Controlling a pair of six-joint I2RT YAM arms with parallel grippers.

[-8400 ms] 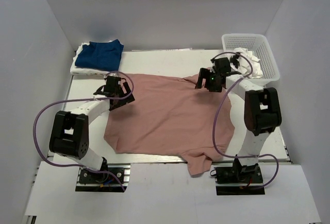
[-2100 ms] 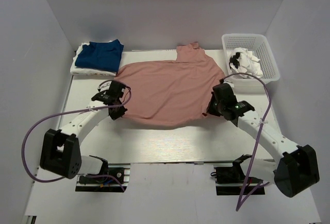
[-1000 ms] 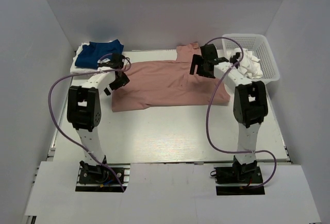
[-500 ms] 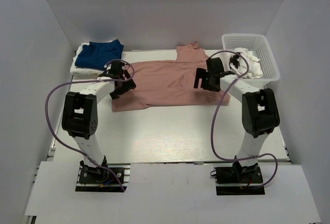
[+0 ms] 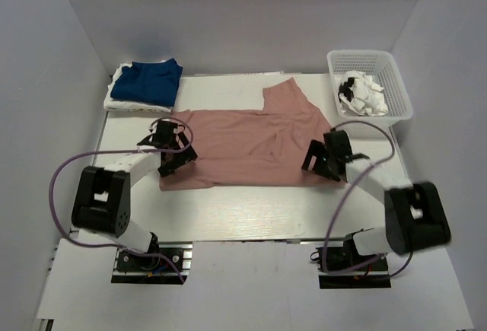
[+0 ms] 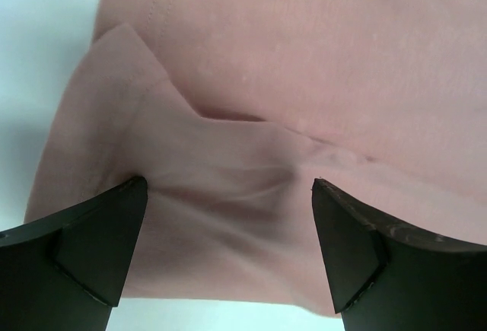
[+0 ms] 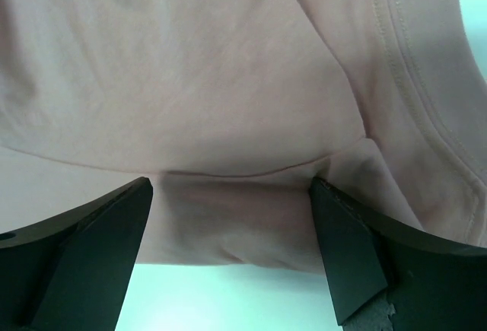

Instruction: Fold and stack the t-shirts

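The dusty-pink t-shirt (image 5: 243, 141) lies folded across the middle of the table, one sleeve (image 5: 285, 93) pointing to the far side. My left gripper (image 5: 173, 156) stands open over the shirt's near left corner, and my right gripper (image 5: 319, 157) stands open over its near right corner. In the left wrist view the gripper (image 6: 228, 247) straddles wrinkled pink cloth (image 6: 228, 118) with nothing pinched. The right wrist view shows the same: the gripper (image 7: 228, 247) is spread above the shirt's folded near edge (image 7: 243, 217). A folded navy t-shirt (image 5: 152, 81) rests on a white t-shirt (image 5: 120, 103) at the far left.
A white plastic basket (image 5: 392, 80) stands at the far right with crumpled white cloth (image 5: 361, 97) in it. Grey walls close in the left, right and far sides. Purple cables (image 5: 68, 167) loop beside each arm.
Both grippers have drawn back from the far part of the pink shirt to its near corners, and the shirt's near edge now lies farther from the arms. Jaws stayed open.
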